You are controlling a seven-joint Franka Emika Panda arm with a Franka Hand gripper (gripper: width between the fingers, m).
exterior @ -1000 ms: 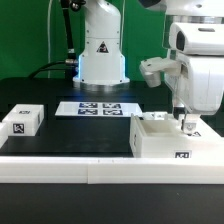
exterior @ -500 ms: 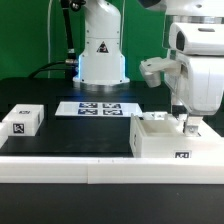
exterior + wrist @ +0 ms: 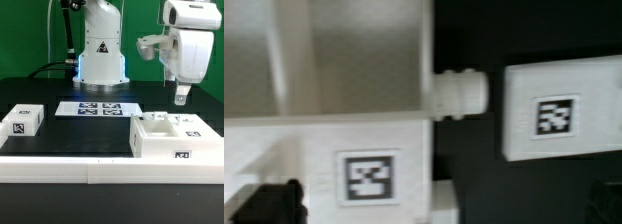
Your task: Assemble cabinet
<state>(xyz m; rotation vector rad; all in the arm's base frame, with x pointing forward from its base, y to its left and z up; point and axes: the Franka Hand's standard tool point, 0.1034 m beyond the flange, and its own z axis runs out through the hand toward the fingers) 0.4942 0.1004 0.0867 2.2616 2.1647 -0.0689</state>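
Marker board (image 3: 100, 108) flat on blk table (image 3: 72, 136), 4 tags.

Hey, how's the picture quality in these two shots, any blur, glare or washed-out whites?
Exterior view: fairly sharp and evenly lit, but the white cabinet loses surface detail against the black table, and there is a small bluish glow beside the robot base. Wrist view: soft throughout, with fuzzy tag edges, and the dark fingers at the frame corners are out of focus.

Open air above the cabinet (image 3: 160, 143)
gripper (image 3: 181, 98) hangs well over it; bare table (image 3: 90, 136) between cabinet and small white block (image 3: 22, 121)
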